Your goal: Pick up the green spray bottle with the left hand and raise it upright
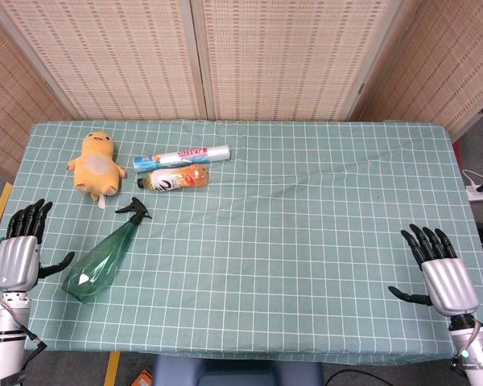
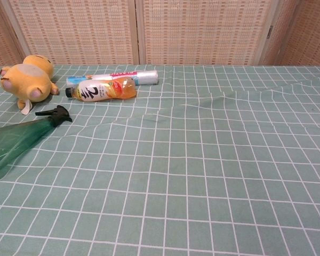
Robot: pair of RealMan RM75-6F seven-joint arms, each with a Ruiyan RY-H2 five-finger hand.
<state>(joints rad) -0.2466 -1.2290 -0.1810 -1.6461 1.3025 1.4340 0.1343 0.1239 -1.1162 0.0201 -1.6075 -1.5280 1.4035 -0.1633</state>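
From the head view, a table with a green checked cloth [image 1: 306,241] fills the picture. The green spray bottle [image 1: 101,261] lies on its side near the left edge. Its black nozzle [image 1: 134,209] points up toward the far side, and its fat end points toward the near edge. The left hand [image 1: 20,249] sits just beside the bottle, at the left edge of the table. Its fingers are spread apart and point away from the robot. Its thumb reaches toward the bottle's fat end, and it holds nothing. The thumb does not touch the bottle. The right hand [image 1: 441,269] is far off at the right side of the table. Its fingers are spread too, and it holds nothing.

Farther back on the left is a yellow plush toy [image 1: 97,165]. Beside it lies an orange drink bottle [image 1: 177,179] on its side. A white roll [image 1: 181,156] with blue and red print lies just behind the drink bottle.

From the chest view, the spray bottle [image 2: 16,141] lies flat at the left edge, partly cut off. Its nozzle [image 2: 54,113] points to the right. The toy [image 2: 26,77] is behind it. The drink bottle [image 2: 101,89] and the roll [image 2: 114,78] lie to the right of the toy. The cloth [image 2: 202,176] has a few soft wrinkles. No hand shows in this view.
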